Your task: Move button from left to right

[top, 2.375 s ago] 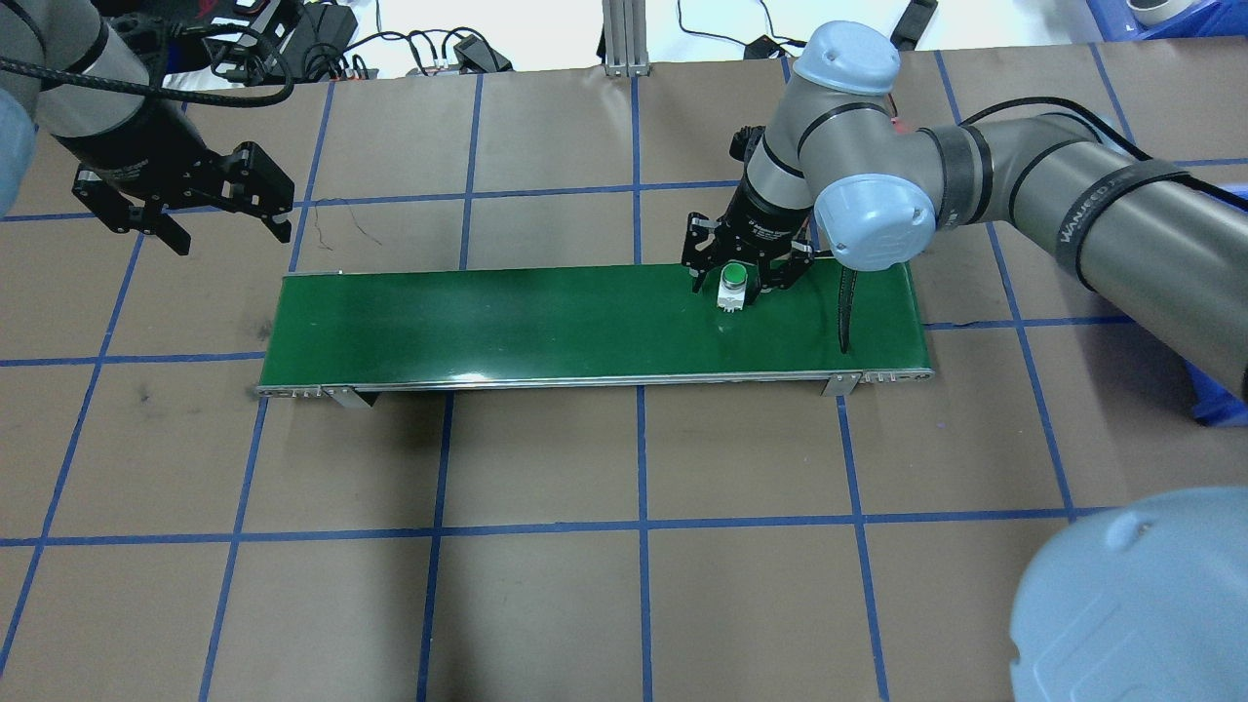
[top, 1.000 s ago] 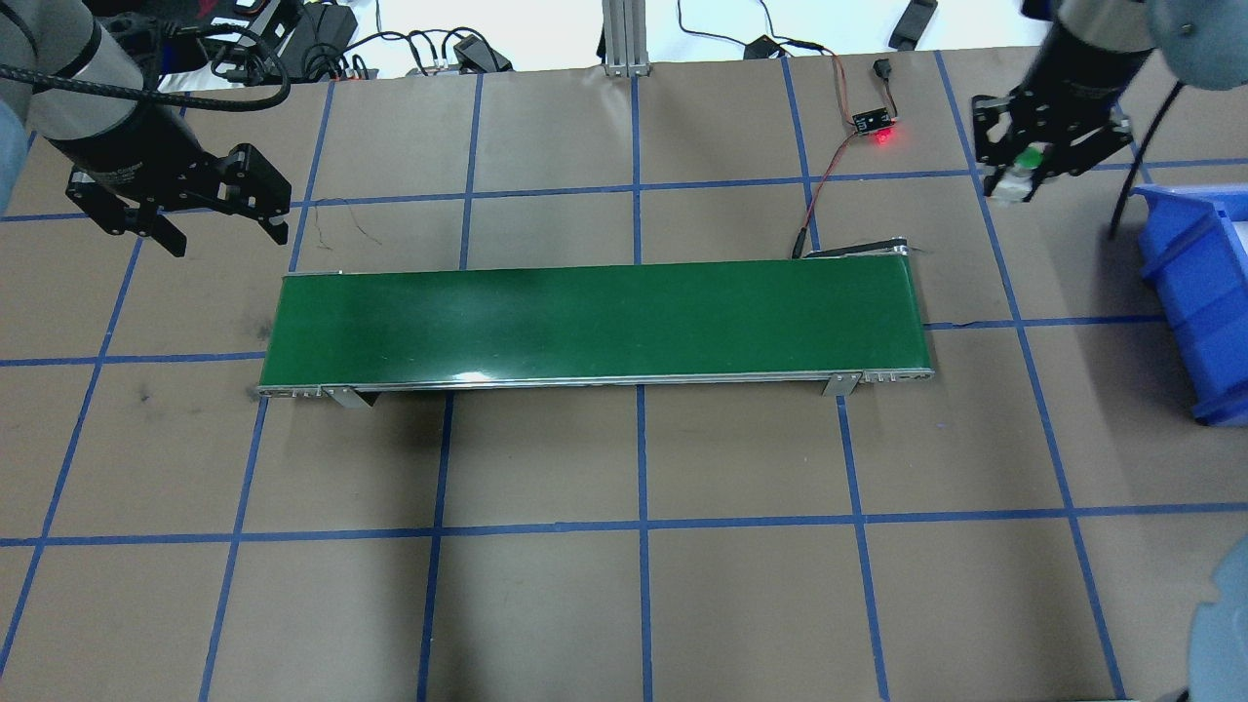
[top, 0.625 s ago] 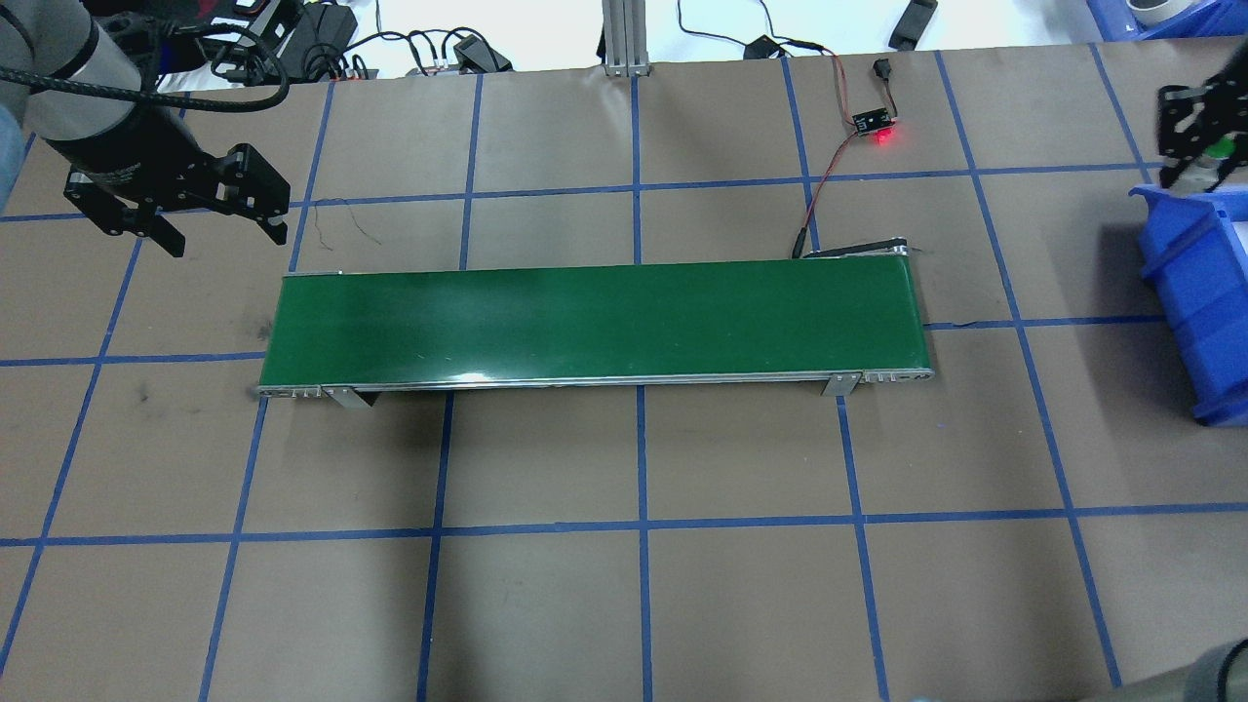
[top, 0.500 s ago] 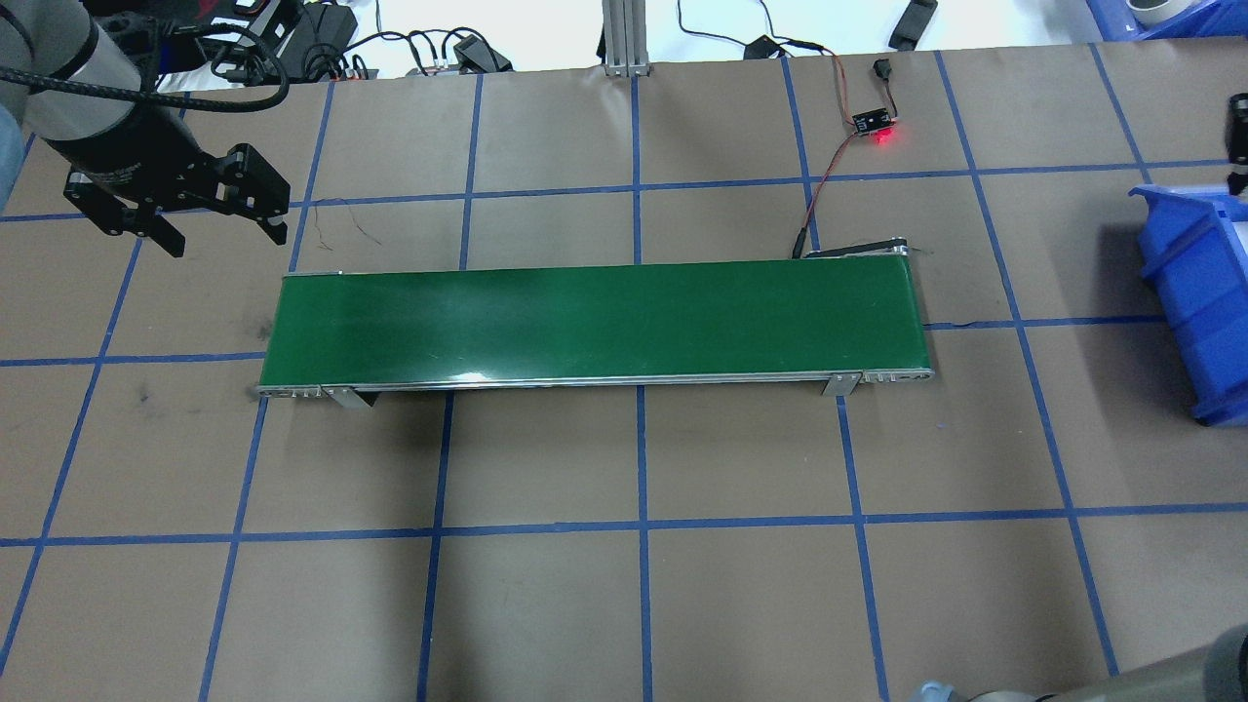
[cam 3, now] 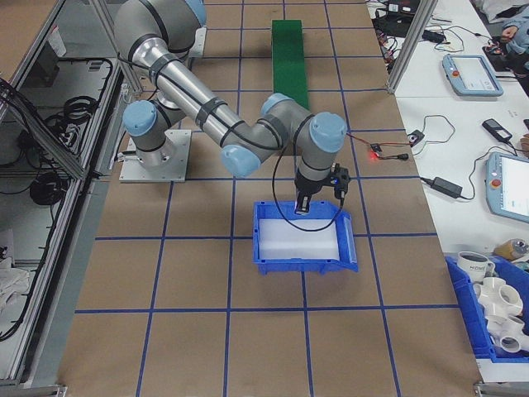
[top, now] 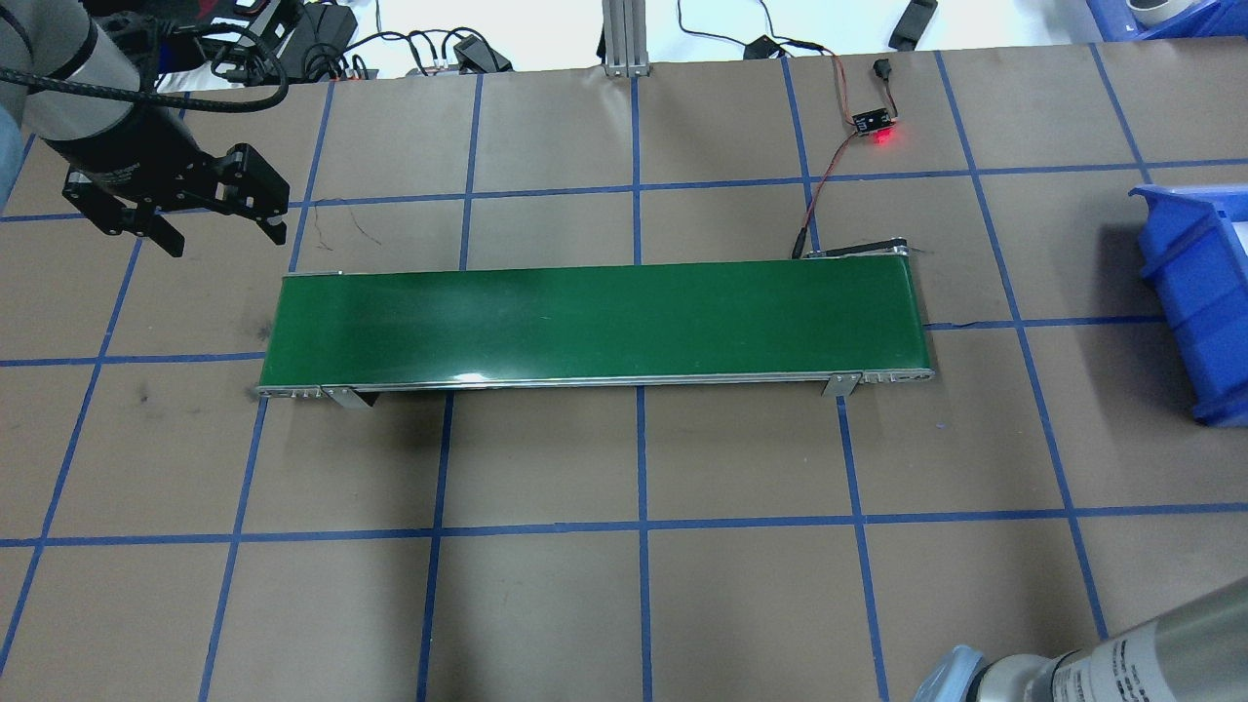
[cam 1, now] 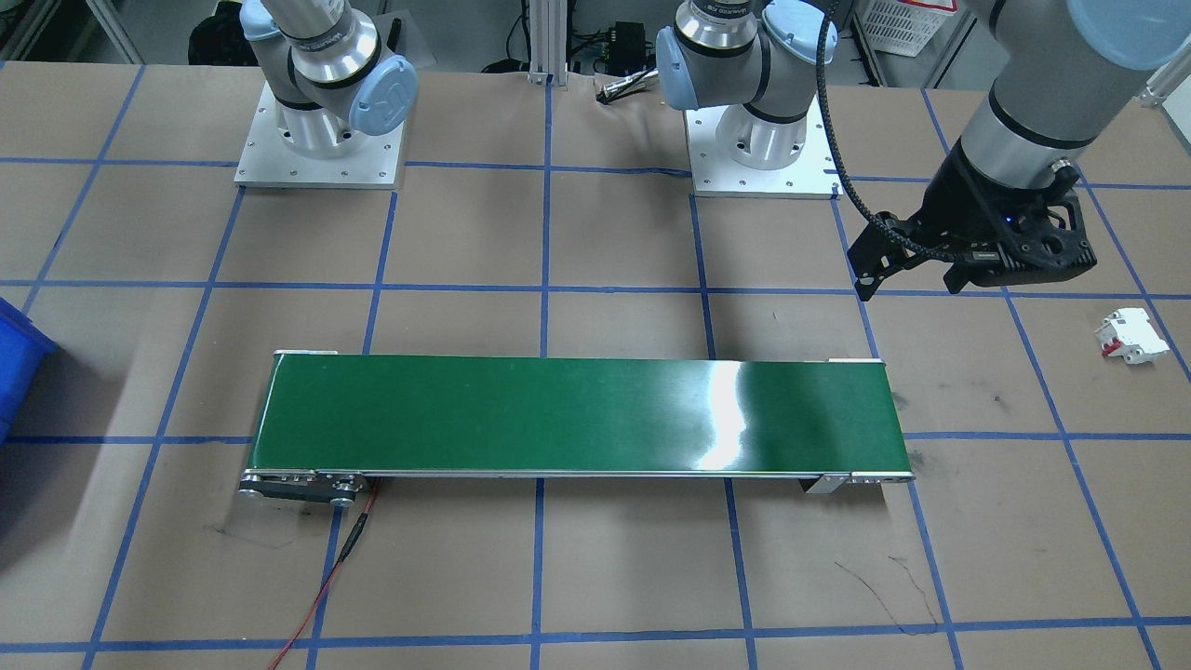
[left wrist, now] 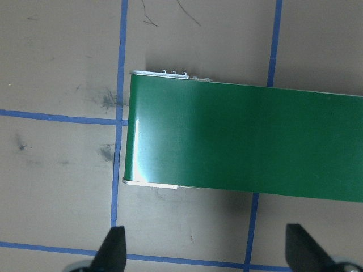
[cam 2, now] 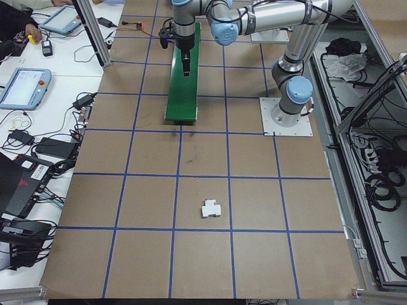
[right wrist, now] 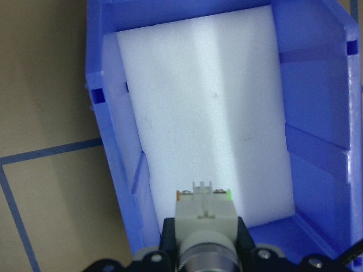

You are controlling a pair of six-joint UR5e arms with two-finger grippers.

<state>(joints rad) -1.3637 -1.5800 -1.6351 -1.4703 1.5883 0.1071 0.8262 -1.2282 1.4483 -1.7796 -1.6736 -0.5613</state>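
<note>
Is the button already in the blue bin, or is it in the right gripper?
In the right gripper: the button sits clamped above the blue bin, over its white foam liner.

Button held above the blue bin

The button (right wrist: pixel 205 222) shows a whitish square base with a ribbed grey barrel behind it, base end pointing away from the wrist. It hangs over the bin's white foam liner, at the table's right end.

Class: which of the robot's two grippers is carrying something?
The right gripper, over the blue bin, is shut on the button. The left gripper hangs open and empty beside the green conveyor belt.
</note>
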